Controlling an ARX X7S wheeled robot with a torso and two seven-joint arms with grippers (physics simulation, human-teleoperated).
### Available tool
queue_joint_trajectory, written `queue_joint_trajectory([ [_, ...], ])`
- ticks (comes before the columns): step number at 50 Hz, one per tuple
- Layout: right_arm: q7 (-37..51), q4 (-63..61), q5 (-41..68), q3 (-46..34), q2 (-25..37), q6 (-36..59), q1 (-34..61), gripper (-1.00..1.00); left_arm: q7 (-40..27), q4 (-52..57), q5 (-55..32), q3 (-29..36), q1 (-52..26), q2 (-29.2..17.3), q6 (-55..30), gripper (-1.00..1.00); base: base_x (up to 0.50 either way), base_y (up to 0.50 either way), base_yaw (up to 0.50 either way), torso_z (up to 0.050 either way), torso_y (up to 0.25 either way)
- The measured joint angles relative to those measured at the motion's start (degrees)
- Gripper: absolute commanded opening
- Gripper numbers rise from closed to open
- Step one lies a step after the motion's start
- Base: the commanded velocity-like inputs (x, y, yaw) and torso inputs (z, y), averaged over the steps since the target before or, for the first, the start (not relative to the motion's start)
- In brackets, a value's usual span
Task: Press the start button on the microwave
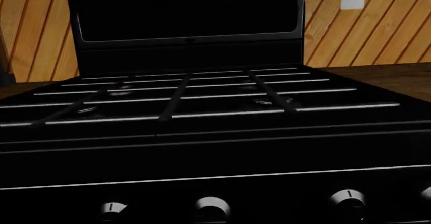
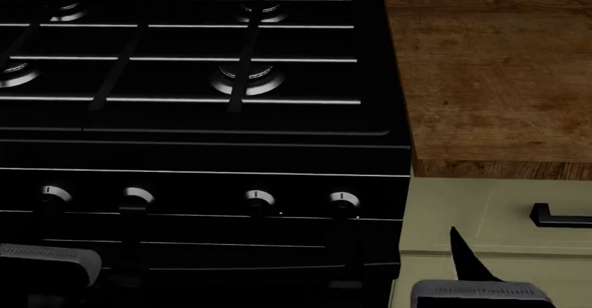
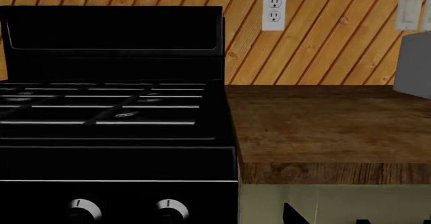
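Stove (image 2: 204, 79) fills your head view; wooden surface (image 2: 490, 65) adjoins its right side. A grey box edge (image 3: 414, 65) sits far right of the stove, possibly the microwave; facing and long axis undeterminable. Expect a stiff, fixed button: push, don't grip. Left end effector (image 2: 46, 263) and right end effector (image 2: 481, 291): opening cannot be told.

Head view looks steeply down on the stove (image 2: 185, 79) front and counter (image 2: 490, 65). Both wrist views face the wall low and level, sharing that stove.
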Motion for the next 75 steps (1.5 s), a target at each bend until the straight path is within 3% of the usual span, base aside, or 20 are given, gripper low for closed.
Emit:
queue_joint_trajectory([
  [11,0.1,-12.2,6.2,1.2,4.4,23.6,16.7,1.00,1.2,5.9,-3.8,-1.2,-17.0,-1.2,-18.7,1.00,0.00,0.00,0.00,0.000,0.000],
  [22,-0.9,-15.8,10.3,2.4,6.1,35.8,29.2,1.00,2.2,6.4,-6.0,-2.3,-26.8,-2.1,-26.6,1.00,0.34,0.00,0.00,0.000,0.000],
  [62,-0.9,-19.1,15.1,5.2,5.8,41.5,34.4,1.00,1.3,7.9,-7.6,-1.1,-30.7,-3.6,-29.4,1.00,0.50,0.00,0.00,0.000,0.000],
  [75,0.8,-22.4,15.9,6.4,5.9,43.7,33.6,1.00,1.0,8.3,-8.0,-1.1,-30.3,-4.0,-29.3,1.00,0.00,0.00,0.00,0.000,0.001],
])
